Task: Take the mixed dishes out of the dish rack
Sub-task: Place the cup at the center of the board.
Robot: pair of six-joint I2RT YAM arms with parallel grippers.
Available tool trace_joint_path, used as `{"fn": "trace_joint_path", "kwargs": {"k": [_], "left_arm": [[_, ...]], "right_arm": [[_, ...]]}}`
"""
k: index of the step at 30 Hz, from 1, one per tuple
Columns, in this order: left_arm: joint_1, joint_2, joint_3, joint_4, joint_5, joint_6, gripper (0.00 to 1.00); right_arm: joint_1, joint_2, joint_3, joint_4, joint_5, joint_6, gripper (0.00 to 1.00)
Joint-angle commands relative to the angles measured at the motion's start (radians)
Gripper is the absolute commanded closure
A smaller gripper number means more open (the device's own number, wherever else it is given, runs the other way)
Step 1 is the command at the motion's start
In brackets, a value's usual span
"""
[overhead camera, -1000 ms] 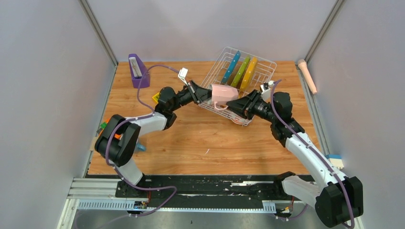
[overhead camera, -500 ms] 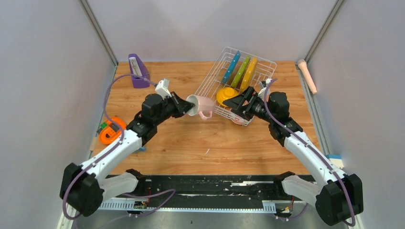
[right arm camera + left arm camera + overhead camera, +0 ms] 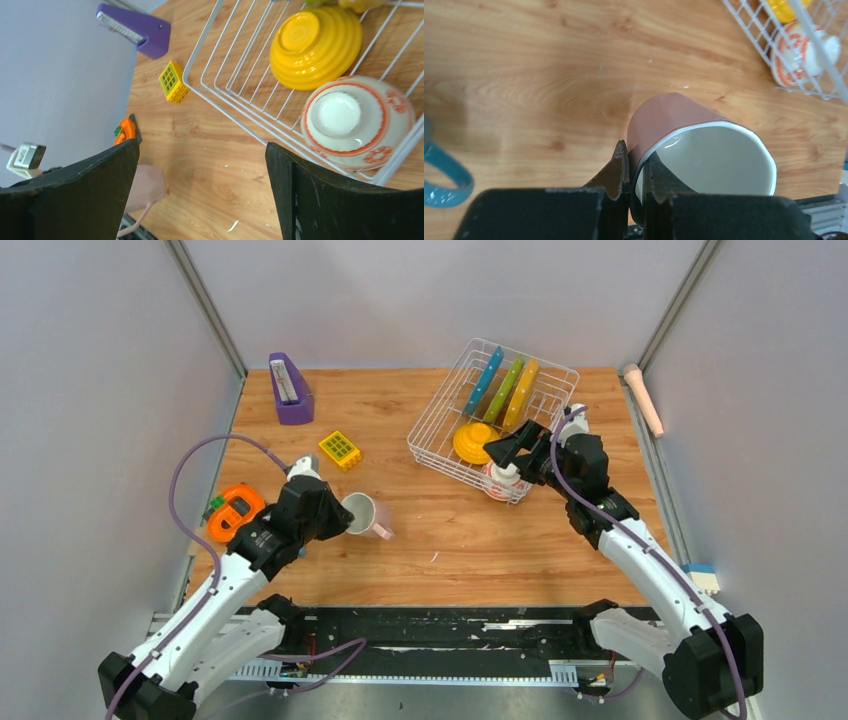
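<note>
Dish rack (image 3: 431, 408) job: pink cup (image 3: 684, 135) held low over tabletop (image 3: 480, 540).
Left pincer (image 3: 635, 150) clamps its rim for set-down; right pincer (image 3: 201, 146), apart, faces patterned bowl (image 3: 350, 120).

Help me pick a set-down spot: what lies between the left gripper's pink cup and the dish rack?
Only bare tabletop separates pink cup from dish rack, as the top view shows; the yellow grid block sits off that line.

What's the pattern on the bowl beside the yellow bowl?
White upturned bowl with orange-red rings and motifs; right wrist view.
</note>
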Motion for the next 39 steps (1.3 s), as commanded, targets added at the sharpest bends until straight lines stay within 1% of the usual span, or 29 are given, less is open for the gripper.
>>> {"fn": "trace_joint_path", "kwargs": {"k": [1, 5, 11, 14, 16, 18, 20, 23, 26, 31, 34, 39], "left_arm": [[-0.004, -0.022, 0.009, -0.094, -0.054, -0.064, 1.0], [-0.004, 0.006, 0.013, -0.174, -0.101, -0.088, 1.0], [-0.004, 0.038, 0.004, -0.206, -0.17, -0.16, 1.0], [-0.002, 0.052, 0.026, -0.227, -0.252, -0.17, 1.0], [0.0, 0.066, 0.052, -0.243, -0.325, -0.158, 1.0], [0.017, 0.089, 0.082, -0.229, -0.356, -0.127, 1.0], [0.053, 0.129, 0.116, -0.214, -0.339, -0.085, 1.0], [0.149, 0.222, 0.166, -0.224, -0.305, -0.041, 1.0], [0.193, 0.283, 0.222, -0.234, -0.314, -0.015, 1.0], [0.268, 0.366, 0.287, -0.239, -0.345, -0.02, 1.0], [0.321, 0.397, 0.292, -0.196, -0.32, -0.002, 1.0], [0.379, 0.43, 0.277, -0.112, -0.263, 0.02, 0.99]], "right_arm": [[0.002, -0.059, -0.014, 0.006, 0.162, -0.077, 0.0], [0.001, -0.073, -0.025, 0.003, 0.229, -0.1, 0.0], [0.002, -0.06, -0.019, 0.001, 0.223, -0.127, 0.0], [0.002, -0.05, -0.016, 0.0, 0.217, -0.13, 0.0], [0.002, -0.047, -0.009, -0.006, 0.217, -0.131, 0.0], [0.003, -0.047, -0.004, -0.014, 0.216, -0.133, 0.0], [0.003, -0.049, -0.004, -0.021, 0.217, -0.134, 0.0], [0.001, -0.053, -0.004, -0.032, 0.23, -0.144, 0.0], [0.001, -0.051, 0.0, -0.04, 0.243, -0.15, 0.0], [0.002, -0.029, 0.01, -0.056, 0.243, -0.162, 0.0], [0.003, -0.012, 0.025, -0.07, 0.244, -0.174, 0.0], [0.001, 0.015, 0.038, -0.088, 0.245, -0.193, 0.0]]}}
